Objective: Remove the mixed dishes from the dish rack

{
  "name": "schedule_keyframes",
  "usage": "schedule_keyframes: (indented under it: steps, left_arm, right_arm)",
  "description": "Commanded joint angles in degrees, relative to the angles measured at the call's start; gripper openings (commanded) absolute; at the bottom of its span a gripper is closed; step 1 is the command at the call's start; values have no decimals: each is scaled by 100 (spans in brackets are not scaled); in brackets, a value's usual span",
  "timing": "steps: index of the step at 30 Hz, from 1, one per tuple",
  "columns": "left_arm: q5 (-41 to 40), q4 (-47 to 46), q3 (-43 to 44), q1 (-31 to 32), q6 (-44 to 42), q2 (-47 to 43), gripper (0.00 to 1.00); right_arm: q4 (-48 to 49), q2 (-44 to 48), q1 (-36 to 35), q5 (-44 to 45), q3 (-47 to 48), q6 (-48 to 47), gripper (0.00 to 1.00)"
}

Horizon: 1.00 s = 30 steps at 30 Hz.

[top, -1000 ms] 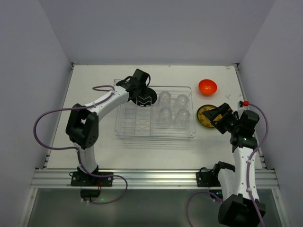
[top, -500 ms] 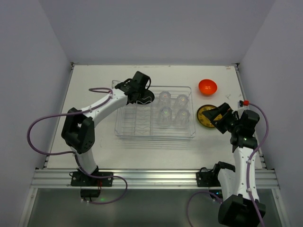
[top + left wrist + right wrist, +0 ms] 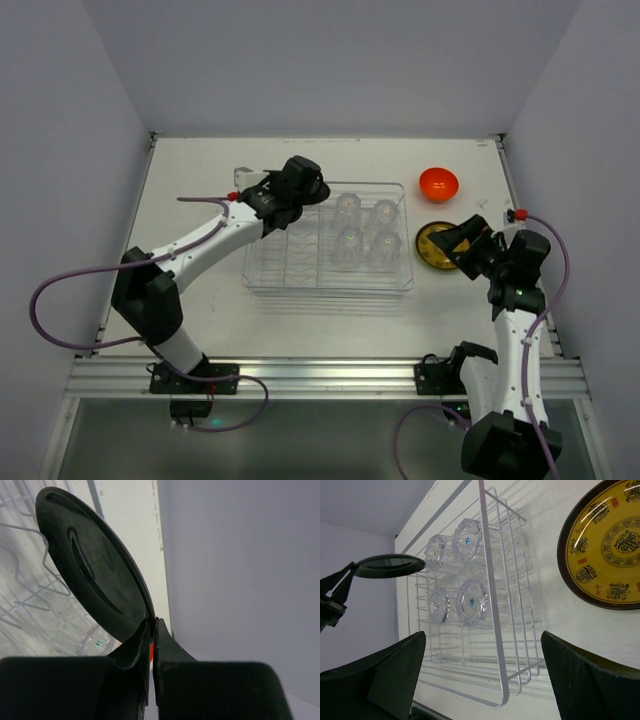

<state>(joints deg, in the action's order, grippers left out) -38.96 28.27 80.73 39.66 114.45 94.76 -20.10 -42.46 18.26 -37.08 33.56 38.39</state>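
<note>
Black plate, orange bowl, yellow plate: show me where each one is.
Black plate (image 3: pixel 92 577), left wrist view, on its dark face.
Orange bowl (image 3: pixel 438 183), top external view, on its inner hollow.
Yellow plate (image 3: pixel 607 545), right wrist view, on its patterned middle.

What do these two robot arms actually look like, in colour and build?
The left arm and right arm are slim white tubes joined by chunky black joints. A purple cable loops beside each, and a small red cap sits near each wrist. The left gripper and right gripper have flat black fingers; the right one's look finely textured.
</note>
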Motion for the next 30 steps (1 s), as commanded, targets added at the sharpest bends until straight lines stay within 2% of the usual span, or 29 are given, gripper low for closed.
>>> schedule_keyframes:
  steps: [1, 4, 6, 10, 12, 13, 14, 15, 20, 21, 23, 25, 27, 30]
  left_arm:
    - [-1068, -339, -40, 182, 113, -458, 0]
    - [-1420, -811, -48, 296, -562, -651, 0]
    - [-1692, -1103, -83, 472, -1388, -774, 0]
    - [-2142, -2296, -382, 718, -2943, -1187, 0]
    - [-2037, -2842, -671, 771, -4268, -1406, 0]
    - [-1593, -3776, -794, 771, -4935, -1469, 0]
    - [-1258, -4272, -943, 771, -6621, -1530, 0]
    - [-698, -4556, -1102, 780, -7142, -1626, 0]
    - [282, -3391, -1033, 850, -8718, -1899, 0]
    - [362, -2885, -981, 903, -8930, -1996, 0]
    - [363, -2267, -936, 1148, -9589, -2128, 0]
    - [22, -1468, -1015, 1437, -10019, -2356, 0]
    - [-303, -757, -1041, 1658, -10223, -2593, 0]
    - [-673, -36, -1112, 2343, -10654, -2919, 0]
  right_arm:
    - [-73, -8, -7, -89, 265, -121, 99]
    - [-64, -43, -7, -115, 274, -130, 99]
    - [-82, -43, -7, -133, 309, -183, 99]
    - [-109, -43, -7, -142, 388, -218, 99]
    - [-100, -61, -7, -168, 414, -227, 99]
    - [-108, -70, -7, -177, 423, -227, 99]
    - [-108, -78, -7, -212, 423, -209, 99]
    - [-91, -79, -7, -229, 423, -192, 99]
    - [-91, -175, -7, -335, 467, -200, 99]
    - [-82, -175, -7, -378, 476, -192, 99]
    - [-47, -158, -24, -423, 485, -157, 99]
    - [-38, -175, -120, -484, 511, -122, 99]
    - [-64, -271, -243, -484, 546, -130, 99]
    - [-450, -430, -700, -116, 862, -332, 99]
